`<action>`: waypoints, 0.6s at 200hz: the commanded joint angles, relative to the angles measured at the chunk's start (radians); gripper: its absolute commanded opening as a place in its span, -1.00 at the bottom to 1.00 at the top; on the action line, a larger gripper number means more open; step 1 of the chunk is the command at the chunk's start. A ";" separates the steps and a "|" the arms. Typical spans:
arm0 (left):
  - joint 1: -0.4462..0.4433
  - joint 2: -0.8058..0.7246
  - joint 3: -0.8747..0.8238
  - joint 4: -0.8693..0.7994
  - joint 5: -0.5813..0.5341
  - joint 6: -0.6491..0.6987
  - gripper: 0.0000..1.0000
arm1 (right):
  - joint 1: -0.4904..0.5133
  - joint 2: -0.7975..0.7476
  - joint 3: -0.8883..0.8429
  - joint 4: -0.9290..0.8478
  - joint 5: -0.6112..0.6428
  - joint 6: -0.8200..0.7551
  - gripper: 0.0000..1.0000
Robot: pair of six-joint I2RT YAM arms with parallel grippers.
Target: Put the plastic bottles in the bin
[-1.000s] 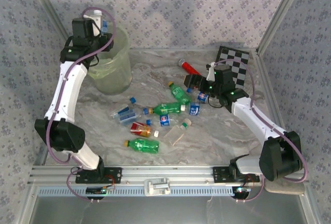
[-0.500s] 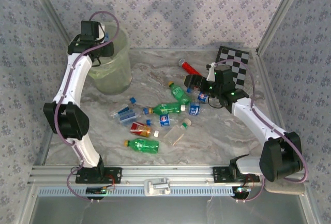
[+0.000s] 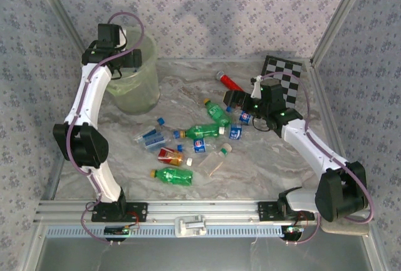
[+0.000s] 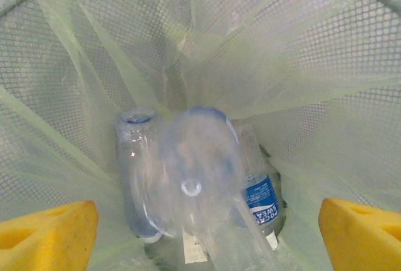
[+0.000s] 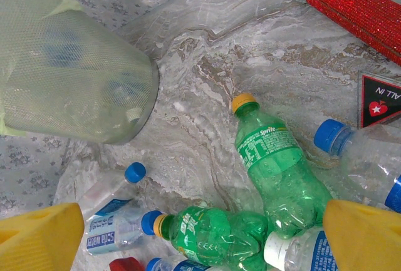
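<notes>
Left wrist view: showing clear plastic bottles point(image 4: 194, 183) lying at the bottom of the bin point(image 4: 301, 52) (another, blurred, still falling). Showing left gripper point(image 4: 203, 233) hanging over the bin mouth, pads spread wide, gripping nothing. Top external view: showing further bottles point(image 3: 203, 131) lying scattered mid-table point(image 3: 263, 158), well apart from the bin. Right wrist view: showing right gripper point(image 5: 200, 233) hanging over a green Sprite bottle point(image 5: 276, 164), pads likewise spread wide, empty; red cylinder point(image 5: 357, 5) lying beyond.

bin point(image 3: 141, 92): back left, bottles point(image 4: 194, 177) inside
loose bottles point(image 3: 203, 131): table point(image 3: 263, 158) centre, right of bin
checkerboard point(image 3: 283, 71): back right
</notes>
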 commanded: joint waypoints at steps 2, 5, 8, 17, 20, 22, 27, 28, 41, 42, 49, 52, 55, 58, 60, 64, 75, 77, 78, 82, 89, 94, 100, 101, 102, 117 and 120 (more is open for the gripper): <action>0.002 -0.077 0.029 0.016 0.017 -0.023 0.85 | -0.001 -0.016 -0.005 -0.003 0.012 -0.001 1.00; 0.003 -0.083 0.026 0.018 0.024 -0.027 0.85 | -0.002 -0.015 -0.005 -0.004 0.014 -0.001 1.00; 0.003 -0.089 0.022 0.022 0.030 -0.032 0.86 | -0.002 -0.016 -0.005 -0.005 0.014 0.000 1.00; 0.001 -0.112 0.016 0.038 0.055 -0.044 0.86 | -0.001 -0.014 -0.005 -0.005 0.016 -0.002 1.00; 0.000 -0.121 -0.004 0.045 0.067 -0.049 0.86 | -0.002 -0.013 -0.004 -0.007 0.017 -0.003 1.00; 0.000 -0.126 -0.012 0.051 0.075 -0.054 0.87 | -0.002 -0.013 -0.003 -0.006 0.017 -0.002 1.00; -0.001 -0.141 -0.029 0.066 0.095 -0.065 0.87 | -0.002 -0.012 -0.003 -0.005 0.018 -0.002 1.00; 0.000 -0.145 -0.032 0.069 0.099 -0.067 0.88 | -0.002 -0.011 -0.004 -0.006 0.018 -0.001 1.00; -0.004 -0.189 -0.079 0.124 0.153 -0.100 0.89 | -0.001 -0.007 -0.001 -0.009 0.019 -0.004 1.00; -0.004 -0.192 -0.084 0.127 0.157 -0.103 0.89 | -0.001 -0.007 -0.001 -0.009 0.019 -0.004 1.00; -0.009 -0.217 -0.112 0.153 0.185 -0.120 0.90 | -0.001 -0.005 0.002 -0.013 0.019 -0.006 1.00; -0.010 -0.227 -0.125 0.165 0.196 -0.126 0.90 | -0.001 -0.004 0.004 -0.016 0.020 -0.007 1.00; -0.013 -0.238 -0.138 0.177 0.205 -0.133 0.91 | -0.001 -0.002 0.005 -0.018 0.021 -0.009 1.00; -0.016 -0.249 -0.151 0.189 0.215 -0.140 0.91 | -0.002 -0.002 0.006 -0.021 0.021 -0.011 1.00; -0.019 -0.257 -0.161 0.198 0.220 -0.144 0.91 | -0.002 -0.002 0.006 -0.024 0.021 -0.012 1.00; -0.026 -0.272 -0.179 0.214 0.229 -0.151 0.91 | -0.002 0.000 0.009 -0.029 0.023 -0.014 1.00; -0.046 -0.314 -0.230 0.260 0.250 -0.167 0.92 | -0.002 0.002 0.014 -0.039 0.027 -0.021 1.00; -0.051 -0.322 -0.243 0.268 0.254 -0.170 0.92 | -0.002 0.003 0.016 -0.041 0.028 -0.021 1.00; -0.053 -0.326 -0.249 0.272 0.255 -0.172 0.92 | -0.002 0.003 0.016 -0.042 0.029 -0.022 1.00; -0.065 -0.341 -0.269 0.286 0.260 -0.175 0.92 | -0.001 0.004 0.016 -0.045 0.030 -0.024 1.00; -0.084 -0.366 -0.309 0.317 0.264 -0.183 0.93 | -0.001 0.005 0.019 -0.051 0.035 -0.029 1.00; -0.103 -0.385 -0.338 0.339 0.266 -0.185 0.93 | -0.001 0.007 0.022 -0.055 0.039 -0.035 1.00; -0.127 -0.406 -0.372 0.362 0.264 -0.186 0.94 | -0.002 0.011 0.026 -0.063 0.048 -0.043 1.00; -0.131 -0.410 -0.377 0.366 0.264 -0.187 0.94 | -0.002 0.012 0.027 -0.065 0.050 -0.044 1.00; -0.134 -0.412 -0.383 0.370 0.264 -0.188 0.94 | -0.002 0.013 0.028 -0.066 0.051 -0.045 1.00; -0.188 -0.460 -0.472 0.430 0.262 -0.210 0.95 | -0.002 0.028 0.049 -0.096 0.078 -0.074 1.00; -0.200 -0.470 -0.490 0.444 0.262 -0.218 0.95 | -0.001 0.032 0.055 -0.104 0.082 -0.081 1.00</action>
